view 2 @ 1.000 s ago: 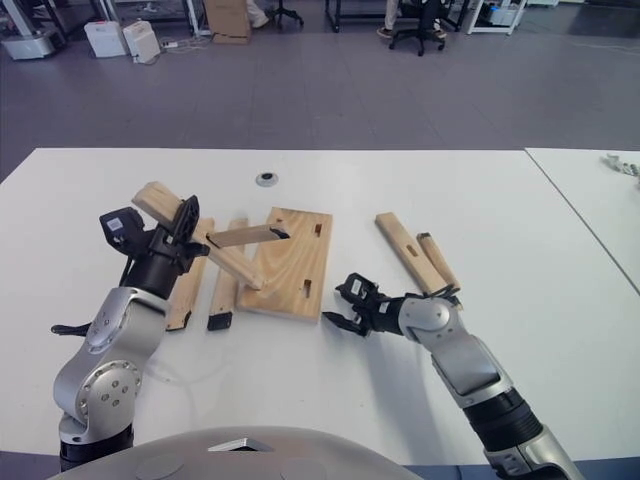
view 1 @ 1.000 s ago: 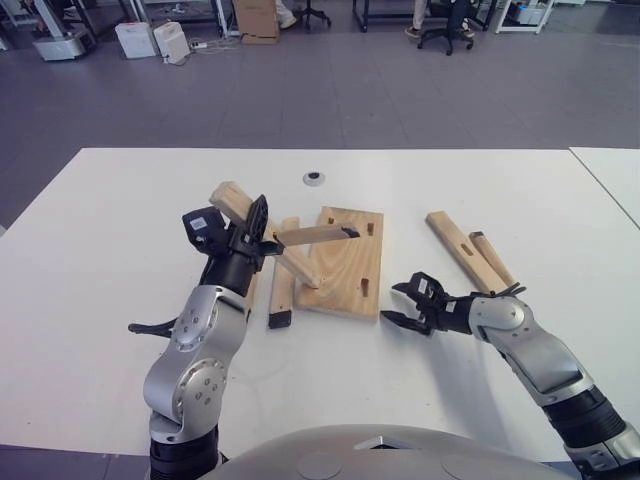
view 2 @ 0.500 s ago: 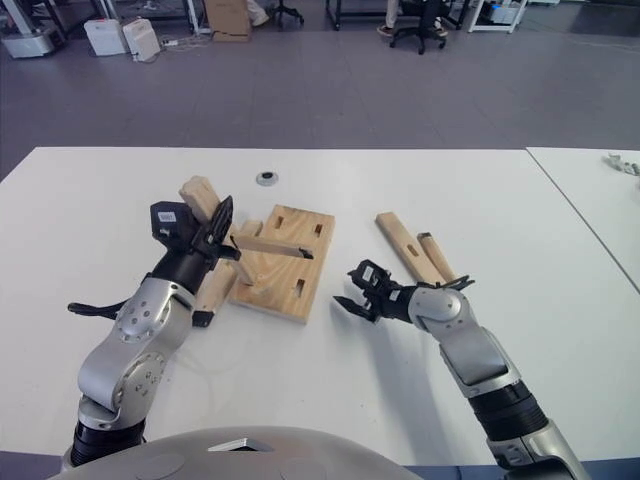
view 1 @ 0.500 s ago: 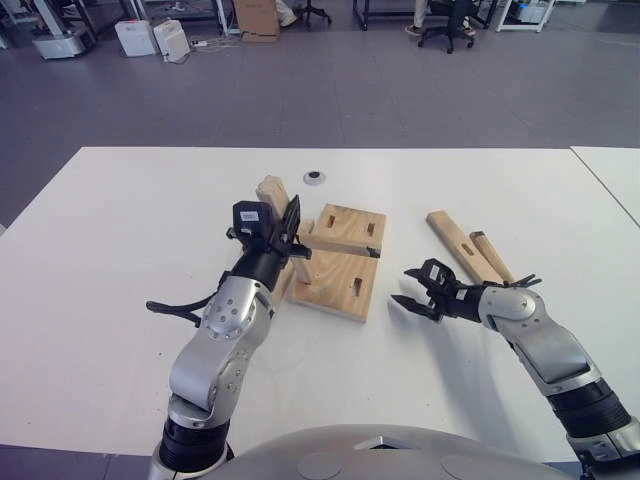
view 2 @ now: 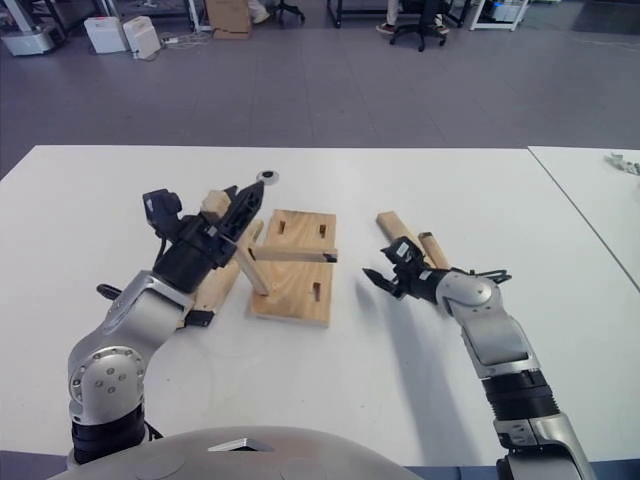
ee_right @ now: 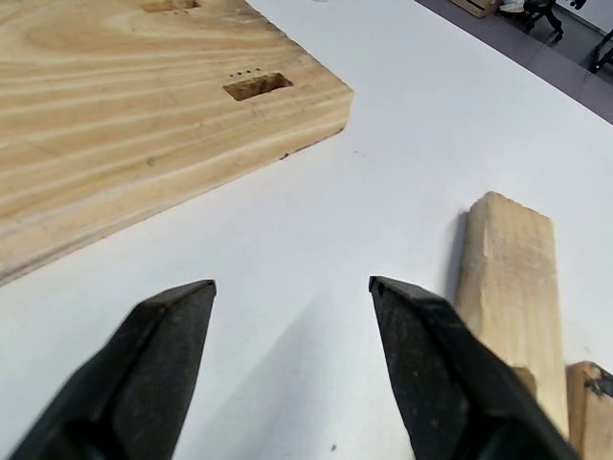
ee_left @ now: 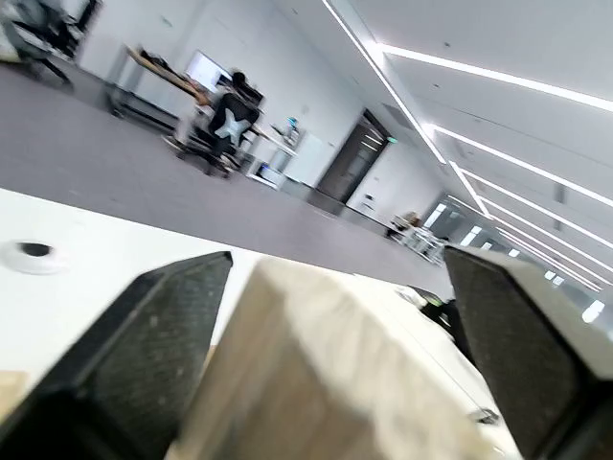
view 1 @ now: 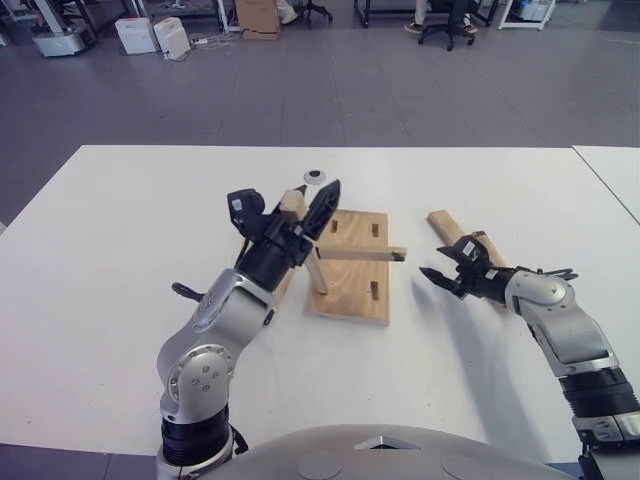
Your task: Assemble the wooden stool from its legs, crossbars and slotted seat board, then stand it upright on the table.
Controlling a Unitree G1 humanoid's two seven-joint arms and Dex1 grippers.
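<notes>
My left gripper [view 1: 306, 205] is opening around the top end of a wooden leg [view 1: 312, 262] that has a crossbar [view 1: 362, 254] sticking out to the right. The piece is tilted over the slotted seat board [view 1: 355, 290], which lies flat mid-table. In the left wrist view the leg's end [ee_left: 316, 383] sits between both fingers [ee_left: 144, 355]. Another leg [view 2: 222, 280] lies left of the board, partly under my left arm. My right gripper [view 1: 438, 270] is open just above the table, right of the board [ee_right: 124, 115] and beside two loose legs [view 1: 447, 226] [ee_right: 508, 287].
A small round disc [view 1: 315, 177] lies on the white table [view 1: 120, 250] behind the board. A second table's edge [view 1: 615, 170] shows at far right. Bare tabletop spreads to the left and along the front.
My left arm swung the leg-and-crossbar piece rightward over the seat board, which shifted a little to the right. My right gripper moved back and right, away from the board's front corner toward the loose legs.
</notes>
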